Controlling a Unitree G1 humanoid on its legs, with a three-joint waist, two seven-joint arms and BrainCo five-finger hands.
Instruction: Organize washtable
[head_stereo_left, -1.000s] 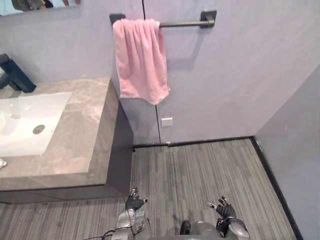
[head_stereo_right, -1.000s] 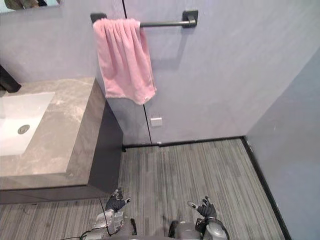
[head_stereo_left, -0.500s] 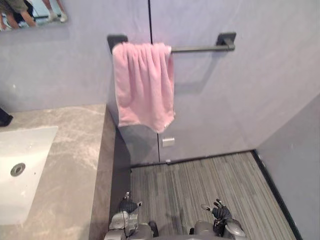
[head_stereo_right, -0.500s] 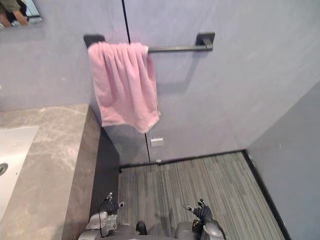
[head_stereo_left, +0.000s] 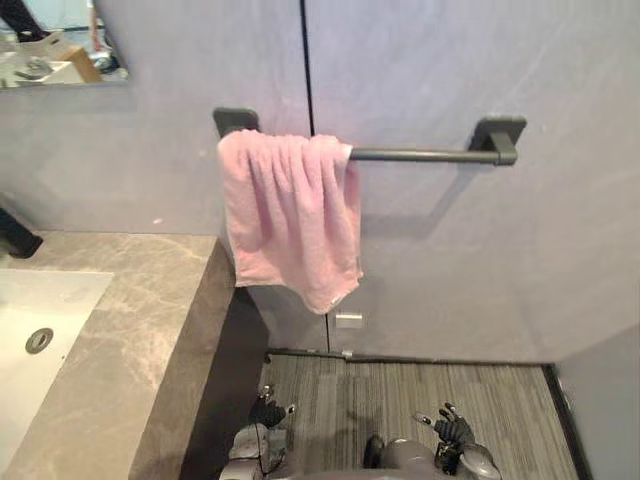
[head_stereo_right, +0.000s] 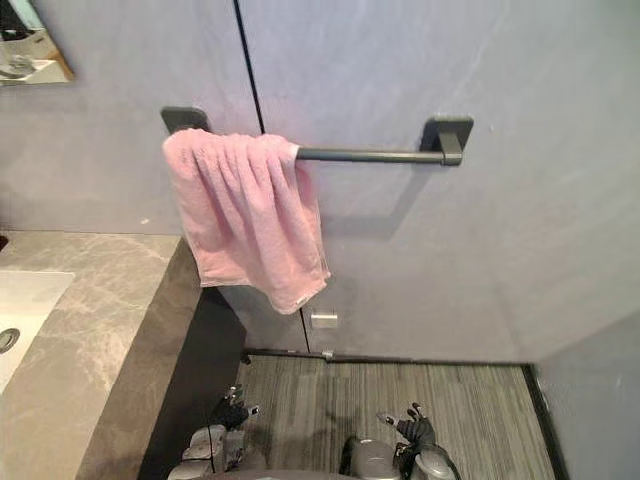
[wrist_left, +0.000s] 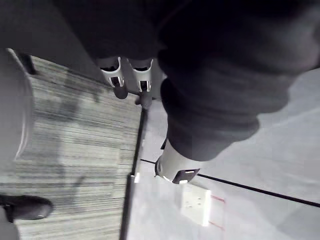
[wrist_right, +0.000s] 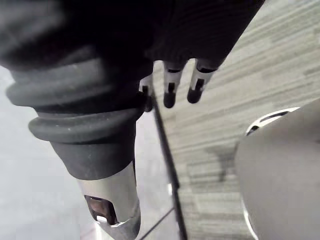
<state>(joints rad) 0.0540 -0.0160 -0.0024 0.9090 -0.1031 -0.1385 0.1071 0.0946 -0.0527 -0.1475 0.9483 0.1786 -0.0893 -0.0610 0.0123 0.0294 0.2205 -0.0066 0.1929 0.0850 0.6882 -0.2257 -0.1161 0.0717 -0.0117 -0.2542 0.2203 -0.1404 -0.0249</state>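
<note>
Washtable (head_stereo_left: 130, 340) untouched; robot hands (head_stereo_left: 268, 412) (head_stereo_left: 452, 430) hang relaxed, empty.

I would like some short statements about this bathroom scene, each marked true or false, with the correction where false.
1. The pink cloth towel hangs over the dark metal wall bar. True.
2. The towel is bunched at the bar's right end. False: at its left end.
3. The left hand holds the towel. False: it is open and empty, low above the striped grey floor.
4. The right hand is open. True.
</note>
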